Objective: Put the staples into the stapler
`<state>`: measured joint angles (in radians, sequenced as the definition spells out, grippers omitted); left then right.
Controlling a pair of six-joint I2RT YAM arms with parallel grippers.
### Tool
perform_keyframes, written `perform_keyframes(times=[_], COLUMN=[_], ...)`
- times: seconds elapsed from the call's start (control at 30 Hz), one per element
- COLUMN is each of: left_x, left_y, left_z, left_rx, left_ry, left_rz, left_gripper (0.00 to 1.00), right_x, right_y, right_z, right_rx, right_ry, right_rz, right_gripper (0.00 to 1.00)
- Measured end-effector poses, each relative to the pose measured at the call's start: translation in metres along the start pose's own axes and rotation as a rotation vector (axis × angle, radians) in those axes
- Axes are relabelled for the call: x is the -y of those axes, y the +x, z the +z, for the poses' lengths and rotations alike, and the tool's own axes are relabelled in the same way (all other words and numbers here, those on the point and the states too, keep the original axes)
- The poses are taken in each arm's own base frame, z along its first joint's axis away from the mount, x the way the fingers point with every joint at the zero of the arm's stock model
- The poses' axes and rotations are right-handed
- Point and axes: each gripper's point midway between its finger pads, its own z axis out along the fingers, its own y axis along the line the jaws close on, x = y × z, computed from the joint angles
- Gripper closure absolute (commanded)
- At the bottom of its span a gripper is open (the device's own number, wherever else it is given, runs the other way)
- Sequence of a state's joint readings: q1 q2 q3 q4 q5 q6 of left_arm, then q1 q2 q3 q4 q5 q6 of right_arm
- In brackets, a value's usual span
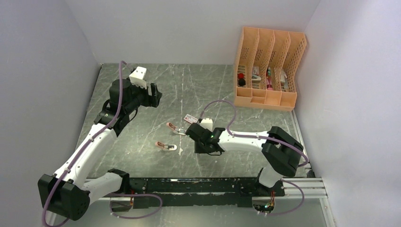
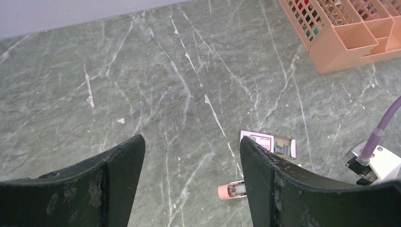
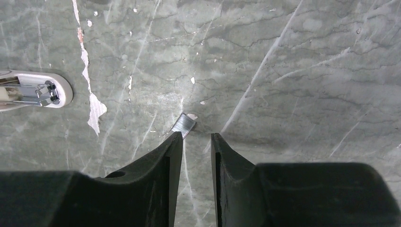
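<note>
Two small pink staplers lie open on the table, one (image 1: 173,127) near the right gripper and one (image 1: 166,146) closer to the arms. The red-and-white staple box (image 1: 190,118) lies just behind the first, its tray (image 2: 283,147) slid out with staples showing. A short silvery staple strip (image 3: 183,125) lies on the table at the tip of my right gripper's left finger, outside the gap. The right gripper (image 3: 196,136) is low over the table, open by a narrow gap with nothing in it. My left gripper (image 2: 191,144) hangs wide open and empty, high at the back left (image 1: 156,94).
A peach desk organizer (image 1: 267,66) with small items stands at the back right, against the wall. White walls enclose the table on three sides. A stapler's white base with its chrome part (image 3: 35,90) shows at the left of the right wrist view.
</note>
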<state>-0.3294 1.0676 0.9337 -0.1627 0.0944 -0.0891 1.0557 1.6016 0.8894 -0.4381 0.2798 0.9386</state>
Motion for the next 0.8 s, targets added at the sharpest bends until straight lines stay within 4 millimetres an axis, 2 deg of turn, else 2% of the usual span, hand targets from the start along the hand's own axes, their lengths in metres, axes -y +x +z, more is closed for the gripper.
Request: perform_keyframes(times=[0.4,0.5,0.7,0.8], left_x=[-0.0003,-0.0006,-0.0008,-0.0009], left_y=[0.0000,0.0000,-0.0001,-0.0001], left_z=[0.0000,0.0000,0.0000,0.0000], left_rx=[0.000,0.000,0.000,0.000], left_ry=[-0.002,-0.003,-0.005,-0.005], left_rz=[0.000,0.003,0.004,0.004], left_gripper=[0.22,0.22,0.22,0.21], right_x=[-0.0020,-0.0017,-0.0024,-0.0024], right_y=[0.0016,0.0022,0.0022,0.0025], right_z=[0.0066,0.0076,0.0083,0.0087], right_rx=[-0.011,-0.013,-0.016,-0.017], right_ry=[0.008,0.010,0.010,0.010], right_rz=[-0.009,-0.013,-0.021,-0.025], right_gripper=[0.70,0.73,0.87,0.90])
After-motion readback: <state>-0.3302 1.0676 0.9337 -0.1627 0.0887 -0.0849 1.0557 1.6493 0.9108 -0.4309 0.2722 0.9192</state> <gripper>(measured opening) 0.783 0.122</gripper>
